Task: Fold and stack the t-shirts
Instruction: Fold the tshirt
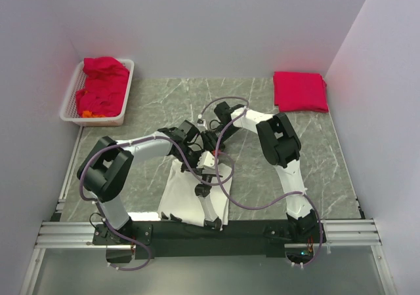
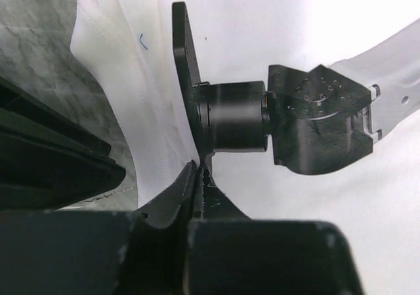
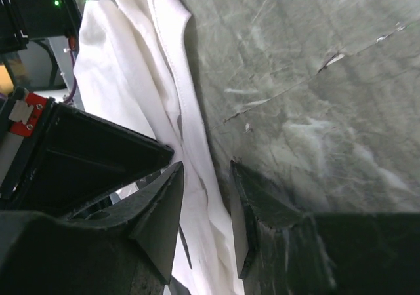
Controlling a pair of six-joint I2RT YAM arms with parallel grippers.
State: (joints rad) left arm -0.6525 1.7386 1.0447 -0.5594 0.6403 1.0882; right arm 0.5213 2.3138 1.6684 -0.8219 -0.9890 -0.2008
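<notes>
A white t-shirt (image 1: 180, 200) lies spread mostly flat on the marble table near the front edge, under both grippers. My left gripper (image 1: 199, 154) hangs over its far part; in the left wrist view its jaws (image 2: 199, 165) are pressed together and no cloth shows between them, with the shirt (image 2: 151, 92) spread beyond. My right gripper (image 1: 218, 149) is open at the shirt's far edge; in the right wrist view (image 3: 207, 174) a fold of the shirt (image 3: 141, 65) runs between its fingers. A folded red t-shirt (image 1: 300, 91) lies at the far right.
A white basket (image 1: 73, 101) with several red shirts (image 1: 103, 85) stands at the far left. A black and white arm part (image 1: 207, 206) lies over the white shirt and fills the left wrist view (image 2: 315, 121). Grey walls close in the table.
</notes>
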